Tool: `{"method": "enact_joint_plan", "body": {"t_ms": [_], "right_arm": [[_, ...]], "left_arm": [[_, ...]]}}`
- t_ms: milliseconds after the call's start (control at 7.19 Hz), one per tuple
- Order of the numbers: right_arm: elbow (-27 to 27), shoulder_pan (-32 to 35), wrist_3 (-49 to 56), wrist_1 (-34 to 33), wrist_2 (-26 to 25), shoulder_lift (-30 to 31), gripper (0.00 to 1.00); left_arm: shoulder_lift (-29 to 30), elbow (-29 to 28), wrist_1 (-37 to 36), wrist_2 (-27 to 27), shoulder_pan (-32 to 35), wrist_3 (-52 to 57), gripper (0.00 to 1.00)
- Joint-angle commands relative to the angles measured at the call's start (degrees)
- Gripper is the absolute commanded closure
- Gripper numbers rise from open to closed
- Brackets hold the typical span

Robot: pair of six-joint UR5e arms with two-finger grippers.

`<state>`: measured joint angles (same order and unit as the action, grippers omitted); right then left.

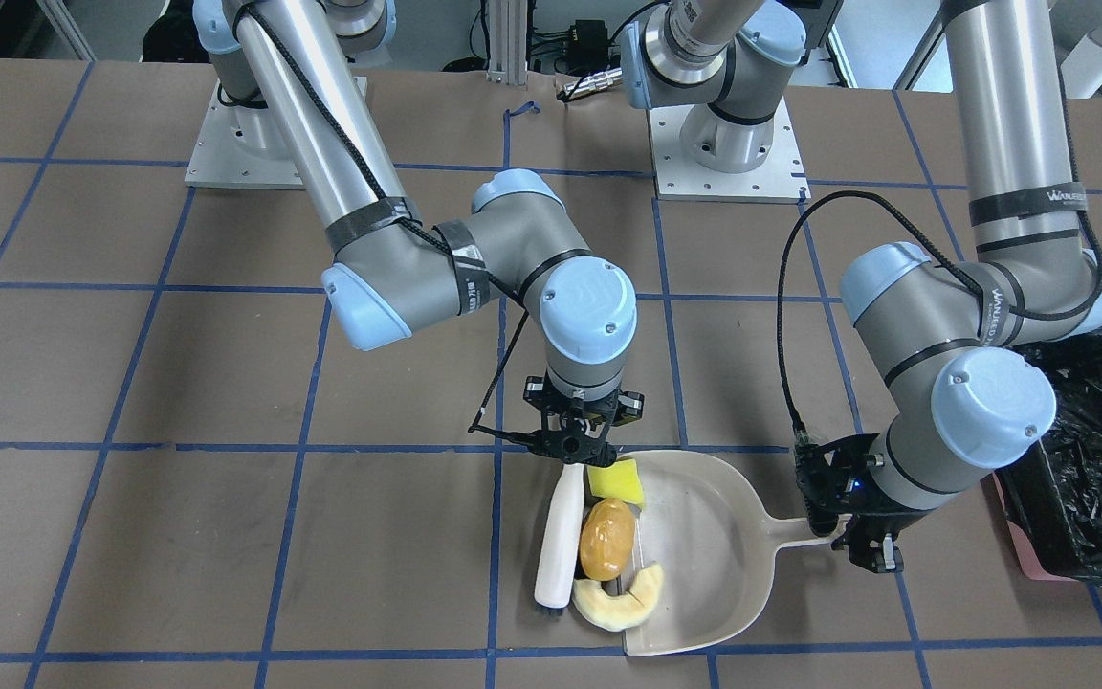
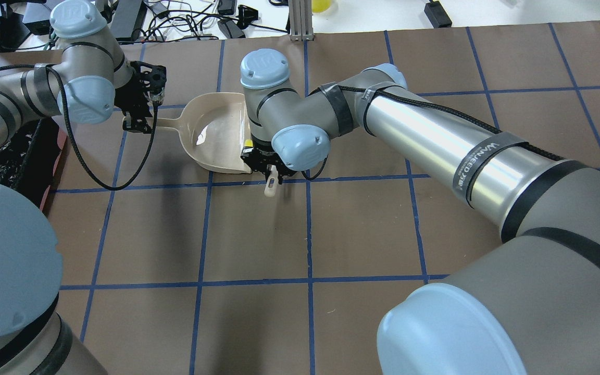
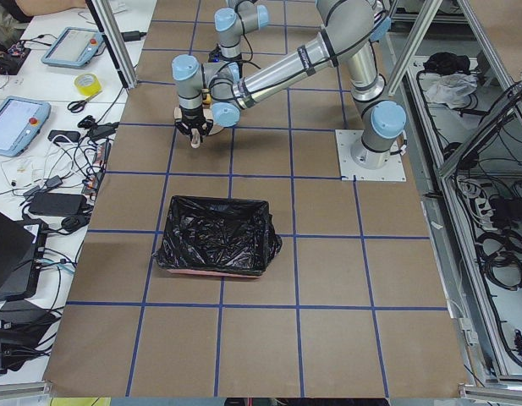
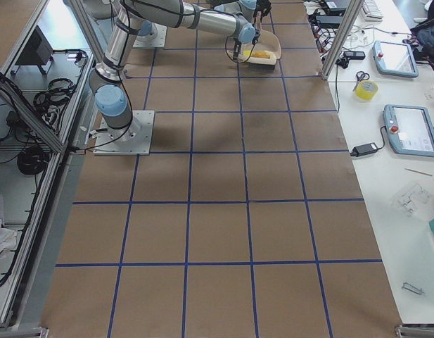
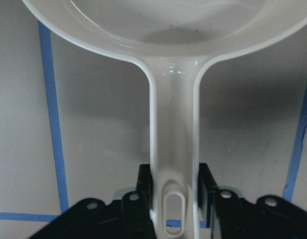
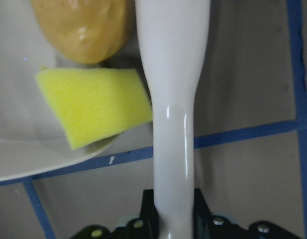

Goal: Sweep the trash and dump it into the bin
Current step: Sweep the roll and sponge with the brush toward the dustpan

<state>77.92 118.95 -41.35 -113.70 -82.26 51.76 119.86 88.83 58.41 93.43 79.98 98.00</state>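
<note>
A beige dustpan [image 1: 714, 545] lies on the table. My left gripper [image 1: 852, 536] is shut on its handle [image 5: 173, 144]. My right gripper [image 1: 575, 442] is shut on a white brush [image 1: 559, 541] that lies along the pan's open mouth. Between brush and pan are the trash pieces: the yellow-green sponge square [image 1: 616, 481] on the pan's lip, the golden-brown lump [image 1: 606, 539], and the cream crescent [image 1: 620, 598] across the edge. The sponge [image 6: 93, 107] and lump [image 6: 81, 30] touch the brush [image 6: 173, 99]. The black-lined pink bin [image 1: 1091, 459] stands beyond the left arm.
The bin [image 3: 214, 237] sits on the robot's left side of the brown, blue-gridded table, a grid square or so from the dustpan [image 2: 216, 130]. The two arm bases [image 1: 723, 144] stand at the table's robot side. Cables and tablets lie off the table's far edge.
</note>
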Motion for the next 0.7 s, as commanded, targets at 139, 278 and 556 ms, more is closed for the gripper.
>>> {"method": "enact_joint_plan", "body": {"t_ms": [139,278,556], "right_arm": [[-5.7,3.9,-5.7,-0.1,4.4,-2.8,1.00],[-7.8,5.1,-7.3,-0.1,6.5,-3.7,1.00],[-8.6,6.3,-7.6,0.7,6.0,-3.4,1.00]], "left_arm": [[-0.2,-0.1,-0.1,0.0,0.0,0.0,1.00],[-0.1,-0.1,-0.1,-0.1,0.0,0.0,1.00],[-0.2,-0.1,-0.1,-0.4,0.0,0.0,1.00]]}}
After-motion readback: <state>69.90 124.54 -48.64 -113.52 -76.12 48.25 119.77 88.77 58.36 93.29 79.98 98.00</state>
